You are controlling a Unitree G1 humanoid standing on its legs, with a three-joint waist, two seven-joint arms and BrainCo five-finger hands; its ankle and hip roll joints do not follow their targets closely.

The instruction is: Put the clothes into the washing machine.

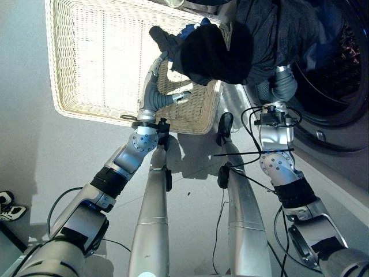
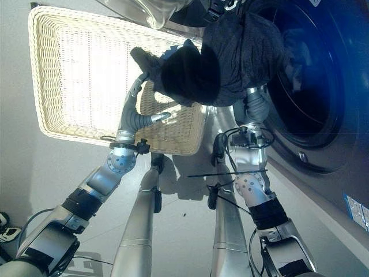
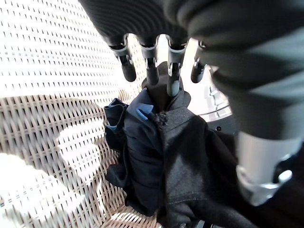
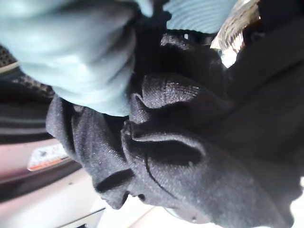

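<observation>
Left hand (image 1: 154, 92): fingers (image 3: 173, 78) open beside dark clothes (image 1: 230, 46), held above wicker basket (image 1: 86, 63) rim.
Right hand (image 1: 282, 83): fingers buried in the clothes, state unclear.
Washing machine (image 1: 334, 75): drum just beyond the right hand's fingers.

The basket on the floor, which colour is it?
The basket is cream-white wicker, clearest in the left eye view.

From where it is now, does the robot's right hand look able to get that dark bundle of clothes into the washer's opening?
Probably yes. The right hand sits under the dark clothes, right beside the washing machine's open drum, and nothing stands between them. The left hand is open beside the bundle's other end over the wicker basket.
</observation>
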